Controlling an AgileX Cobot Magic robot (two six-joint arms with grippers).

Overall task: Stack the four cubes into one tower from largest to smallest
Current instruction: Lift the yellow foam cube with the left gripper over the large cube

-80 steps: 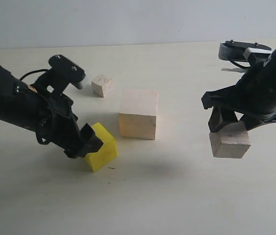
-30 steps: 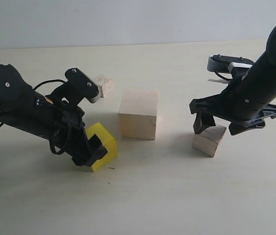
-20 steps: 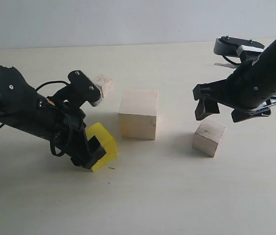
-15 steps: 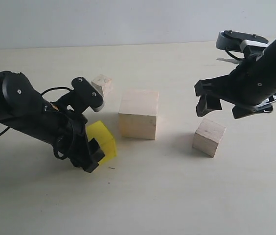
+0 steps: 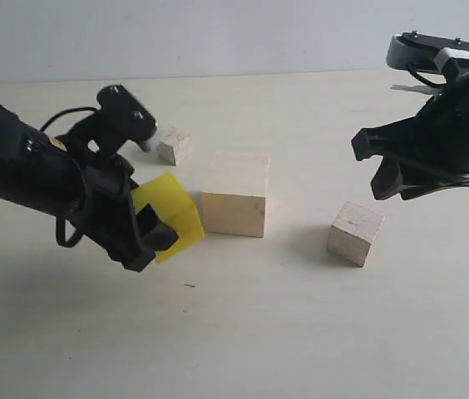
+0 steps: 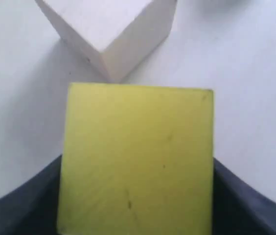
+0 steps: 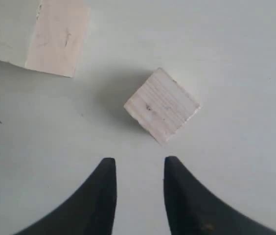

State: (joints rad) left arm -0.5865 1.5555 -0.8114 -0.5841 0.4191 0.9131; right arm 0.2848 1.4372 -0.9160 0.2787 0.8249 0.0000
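Your left gripper pinches the yellow cube just left of the big cube; your right gripper hangs empty, jaws slightly apart, near the small cube.

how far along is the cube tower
Done: nothing, no cube rests on another. In hand: the left gripper clamps the yellow cube beside the large wood cube. To do: set yellow on the large one, then the small wood cube near the empty right gripper, then the smallest cube.
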